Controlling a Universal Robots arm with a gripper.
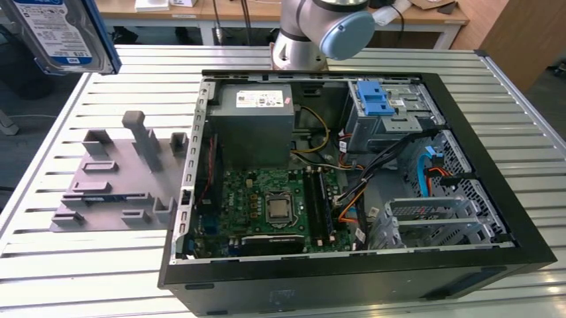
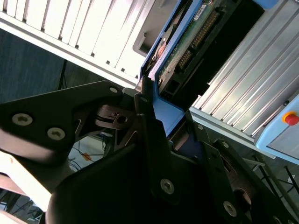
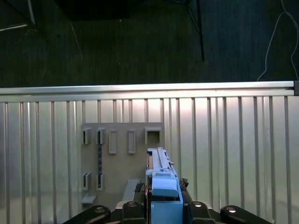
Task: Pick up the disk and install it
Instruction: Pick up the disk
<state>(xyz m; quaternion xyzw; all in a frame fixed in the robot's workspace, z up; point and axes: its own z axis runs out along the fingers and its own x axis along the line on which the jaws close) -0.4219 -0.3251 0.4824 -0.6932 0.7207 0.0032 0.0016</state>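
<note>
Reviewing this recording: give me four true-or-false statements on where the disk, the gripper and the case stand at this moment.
1. The gripper is shut on the disk. True.
2. The disk sits in the drive cage of the computer case. False: it is held up outside the case.
3. The case lies open, with the motherboard showing. True.
4. The grey fixture lies at the exterior view's right of the case. False: it lies at its left.
</note>
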